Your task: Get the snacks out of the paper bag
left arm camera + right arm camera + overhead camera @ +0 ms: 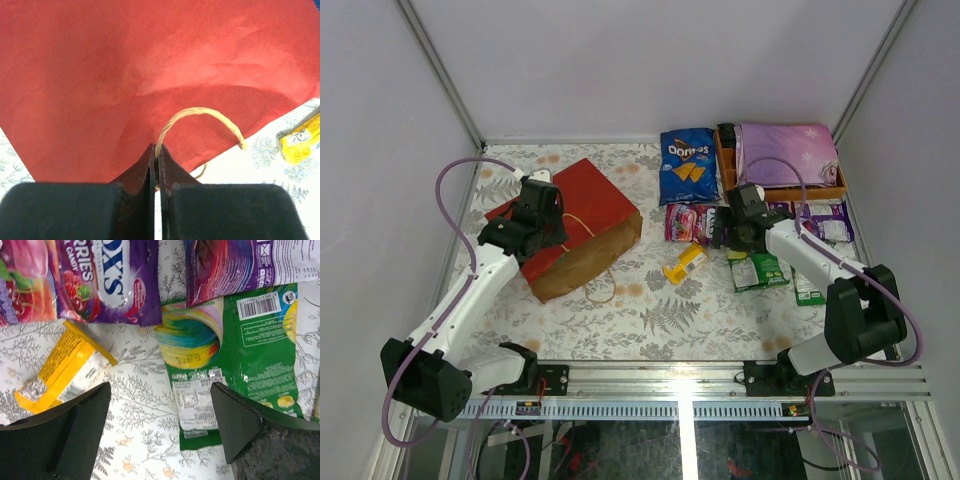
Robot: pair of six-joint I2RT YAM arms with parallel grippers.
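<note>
Snacks lie spread on the fern-printed tabletop (660, 315), all outside and to the right of the red paper carrier bag (595, 200); that bag lies on its side at the left-centre, its brown kraft inside showing at the mouth, which faces the near side, and one thin tan loop handle (200, 111) arches over the red paper; the left jaws are pressed shut with that handle pinched between their tips, as the left wrist view shows, and the left arm (480, 290) reaches over the bag's left part; a large blue Doritos bag (687, 165) lies flat at the far side, just beside the orange wooden tray (723, 160) that carries a folded purple star-print cloth (785, 150); nearer, a purple and pink Fox's candy pack (107, 280) lies with a small yellow packet (62, 370) just below it, the yellow corner close against the pack's edge; a green packet (235, 355) lies to the right of the yellow one, its top edge tucked under a purple packet (240, 265); the right jaws stand wide apart and hold nothing, hanging above the tabletop between the yellow packet and the green packet; whether anything lies inside the bag cannot be told.
</note>
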